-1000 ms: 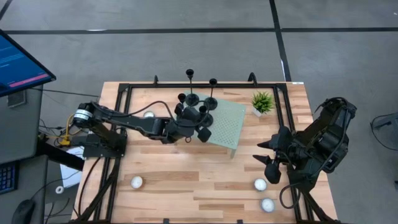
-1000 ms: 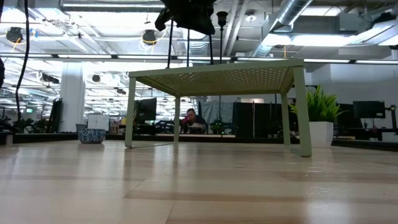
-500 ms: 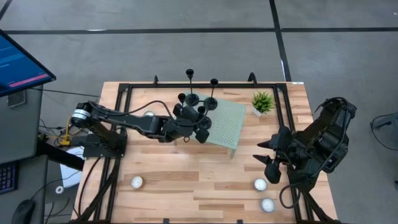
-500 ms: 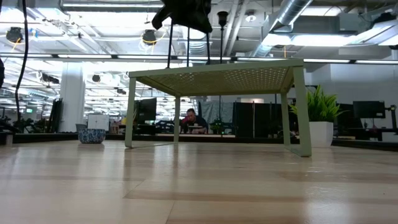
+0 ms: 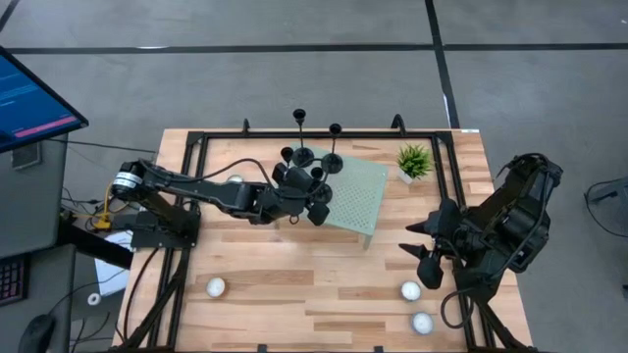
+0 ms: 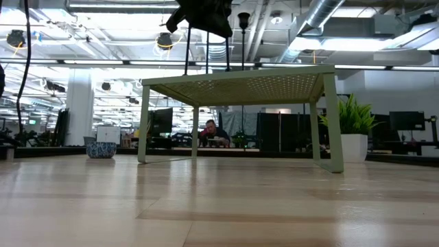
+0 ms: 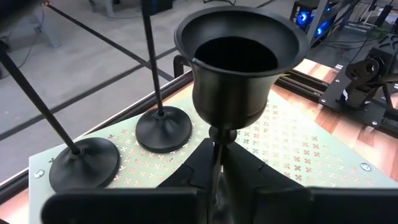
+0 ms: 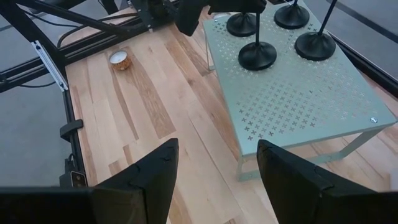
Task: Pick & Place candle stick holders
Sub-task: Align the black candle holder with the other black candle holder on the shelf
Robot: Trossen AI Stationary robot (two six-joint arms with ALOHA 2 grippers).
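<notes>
The left gripper (image 7: 214, 180) is clamped on the thin stem of a black metal candle stick holder (image 7: 235, 68) standing on the pale green perforated metal stand (image 5: 358, 196), at the table's twelve o'clock; the right gripper (image 8: 214, 171), at four o'clock, has fingers apart.

One camera looks straight down on the whole desk (image 5: 294, 284). A second sits at desk-top height, facing level into the room. The left wrist camera is very close to a candle stick holder (image 7: 239, 68); the right wrist camera views from farther off. All four share the green perforated stand (image 5: 358, 196).
</notes>
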